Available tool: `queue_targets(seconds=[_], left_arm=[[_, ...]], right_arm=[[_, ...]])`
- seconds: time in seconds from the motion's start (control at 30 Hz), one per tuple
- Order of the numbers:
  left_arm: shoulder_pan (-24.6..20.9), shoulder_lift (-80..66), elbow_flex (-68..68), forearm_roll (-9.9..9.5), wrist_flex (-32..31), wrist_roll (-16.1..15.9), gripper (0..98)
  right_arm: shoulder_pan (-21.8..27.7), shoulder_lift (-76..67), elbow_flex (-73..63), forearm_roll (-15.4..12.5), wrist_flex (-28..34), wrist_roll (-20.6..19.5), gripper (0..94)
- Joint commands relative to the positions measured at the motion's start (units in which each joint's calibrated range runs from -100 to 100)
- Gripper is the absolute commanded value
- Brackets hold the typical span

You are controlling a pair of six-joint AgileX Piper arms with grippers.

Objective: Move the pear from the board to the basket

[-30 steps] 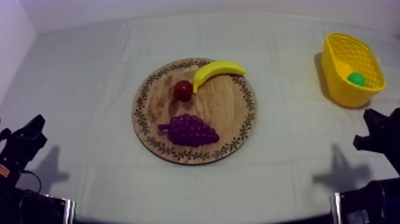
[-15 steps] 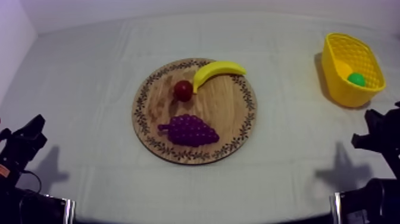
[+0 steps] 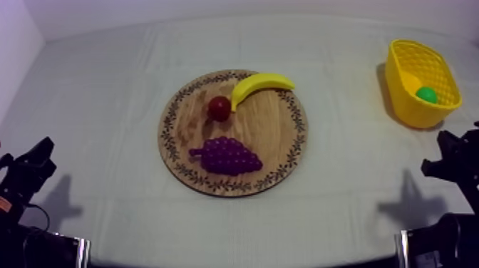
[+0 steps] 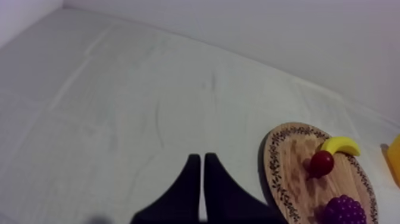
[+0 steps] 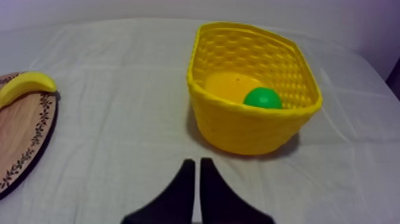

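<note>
The green pear point(image 3: 427, 94) lies inside the yellow basket point(image 3: 406, 110) at the table's far right, apart from both grippers. In the right wrist view the pear point(image 5: 262, 98) rests against the near wall of the basket point(image 5: 250, 128), some way ahead of my right gripper point(image 5: 194, 161), whose fingers lie together on nothing. My right gripper point(image 3: 447, 160) sits low at the right edge, in front of the basket. At the lower left my left gripper point(image 3: 32, 165) rests well away from the round wooden board point(image 3: 264, 128). My left gripper point(image 4: 199, 156) is shut and holds nothing.
On the board lie a banana point(image 3: 260, 84), a small red fruit point(image 3: 219, 108) and a bunch of purple grapes point(image 3: 227, 155). Bare cloth lies between the board and the basket. The banana point(image 5: 24, 85) and the board's rim point(image 5: 18, 137) lie off to the side of my right gripper.
The right arm has barely moved. The fruit, board, basket and left arm are where they were.
</note>
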Motion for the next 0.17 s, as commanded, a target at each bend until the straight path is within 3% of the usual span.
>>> queue_targets(seconds=[0.0,0.13], left_arm=[[0.0,0.0,0.0,-0.02,0.0,0.0,0.1],[0.0,0.0,0.0,-0.02,0.0,0.0,0.1]], right_arm=[[0.0,0.0,0.0,0.1,0.0,0.0,0.2],[0.0,0.0,0.0,0.1,0.0,0.0,0.2]])
